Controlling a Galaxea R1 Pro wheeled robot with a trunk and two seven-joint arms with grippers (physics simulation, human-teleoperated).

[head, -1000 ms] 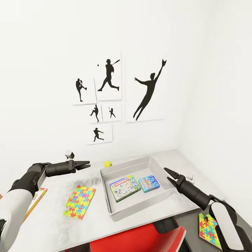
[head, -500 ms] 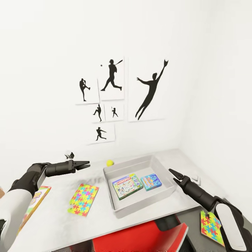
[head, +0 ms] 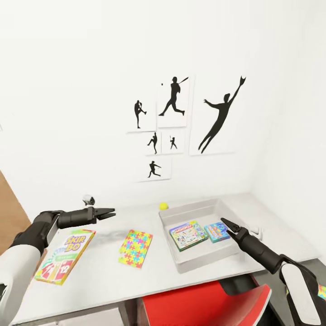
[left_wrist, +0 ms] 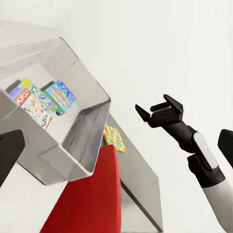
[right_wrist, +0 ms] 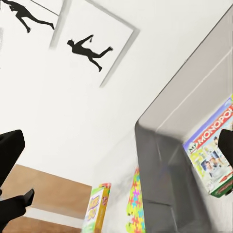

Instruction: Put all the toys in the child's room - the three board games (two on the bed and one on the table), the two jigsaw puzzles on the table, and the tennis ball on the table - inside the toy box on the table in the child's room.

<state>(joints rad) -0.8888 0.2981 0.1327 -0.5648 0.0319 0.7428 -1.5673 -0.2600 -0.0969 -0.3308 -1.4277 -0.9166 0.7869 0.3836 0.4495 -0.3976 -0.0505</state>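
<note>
Translucent grey toy box (head: 199,262) with two flat printed board games (head: 188,235); both jaws released, empty.

Plain white walls meeting in a corner, black sports-silhouette pictures (head: 181,124) grouped on the far wall. Brown wooden panel visible at left. Red chair (head: 199,305) below the desk edge. Even, flat lighting.

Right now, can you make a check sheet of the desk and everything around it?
Surface: grey table.
Job's things: toy box holds two board games; third board game, one jigsaw puzzle and tennis ball lie on the table outside it; second puzzle on the lower desk.
Clutter: small grey-white object.
Hands: left hand open, empty; right hand open over the box.
Cables: nothing seen.
Surroundings: red chair, sports pictures.
</note>
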